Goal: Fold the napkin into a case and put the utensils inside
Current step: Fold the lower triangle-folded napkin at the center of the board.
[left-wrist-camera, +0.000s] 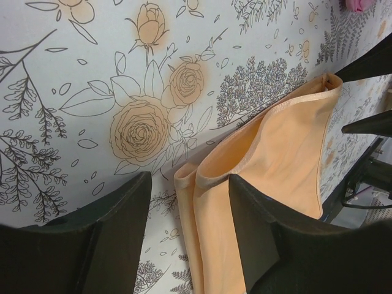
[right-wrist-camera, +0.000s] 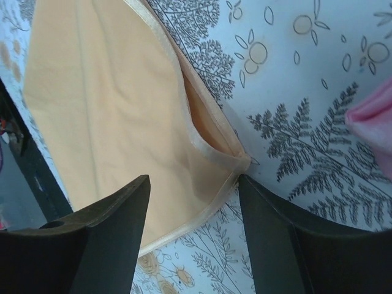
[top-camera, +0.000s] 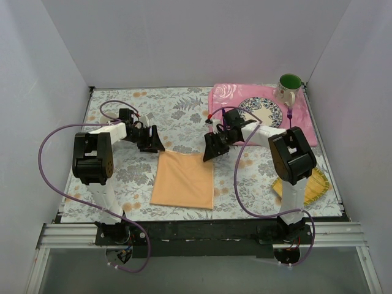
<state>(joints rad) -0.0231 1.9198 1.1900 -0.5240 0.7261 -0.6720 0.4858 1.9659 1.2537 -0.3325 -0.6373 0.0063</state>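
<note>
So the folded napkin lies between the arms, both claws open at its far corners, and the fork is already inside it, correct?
No. The fork is not inside the napkin; the top external view shows it on the pink placemat, beside the plate. The rest stands: napkin folded between the arms, left claw and right claw open at its far corners.

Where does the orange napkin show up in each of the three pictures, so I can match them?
Top view: the napkin lies folded in the middle of the picture.
Left wrist view: lower centre to right, a corner between the left fingers.
Right wrist view: upper left, a corner just above the right fingers.
Shared landmark: the pink placemat, top right in the top and left wrist views, right edge in the right wrist view.
</note>
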